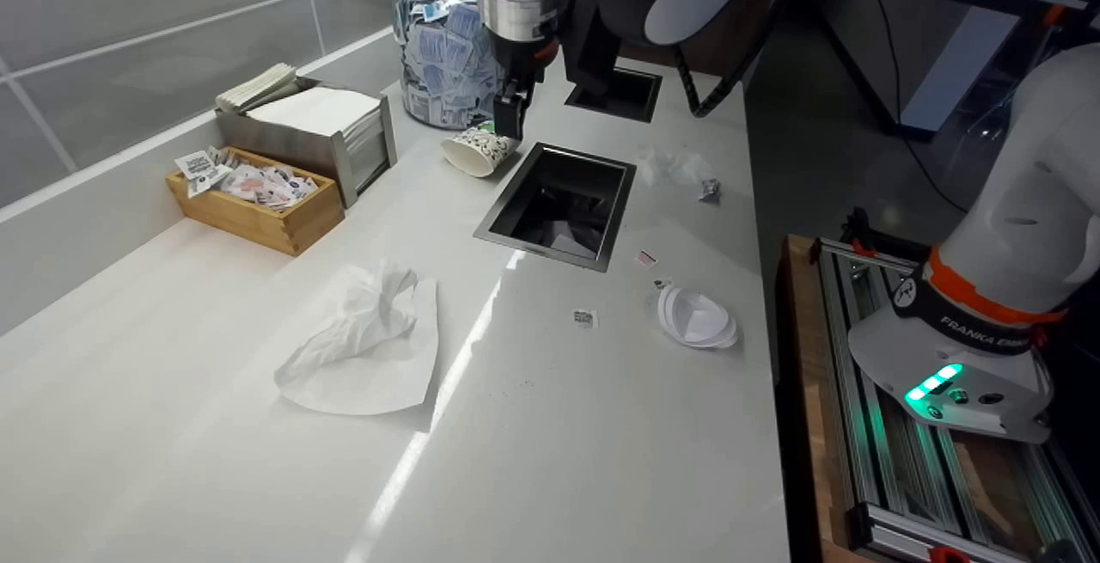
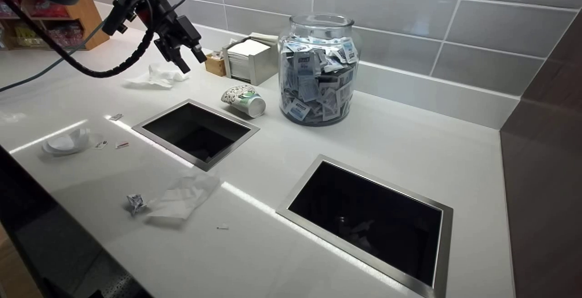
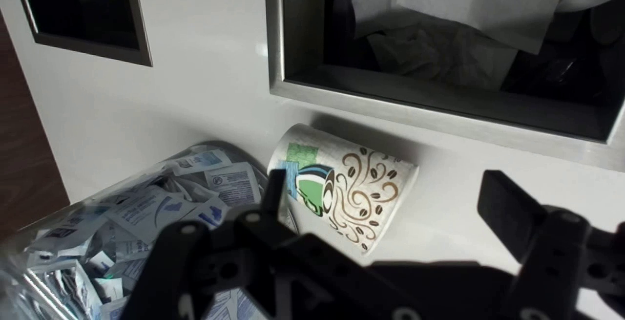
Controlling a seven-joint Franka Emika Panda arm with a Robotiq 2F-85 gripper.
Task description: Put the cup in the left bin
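Cup (image 3: 344, 185) lies on its side on worktop (image 1: 559, 443), between bin (image 3: 439, 120) and jar (image 2: 320, 28), just beside both. Jaws are spread wide above worktop, apart from cup. Papers (image 3: 468, 7) sit in that bin. Second bin (image 2: 354, 250) is farther off. Napkin holder (image 2: 266, 66) and packet box (image 1: 236, 217) stand side by side near the wall (image 1: 155, 9); crumpled sheet (image 1: 374, 357) lies near the box.

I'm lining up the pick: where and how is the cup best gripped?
Across the round body of the cup, probably from above and slightly toward the rim: it lies on its side, its base end nearer the jar, so the rim end looks roomier. The open tool spreads roughly along the cup's length, so it would likely need turning to straddle its width.
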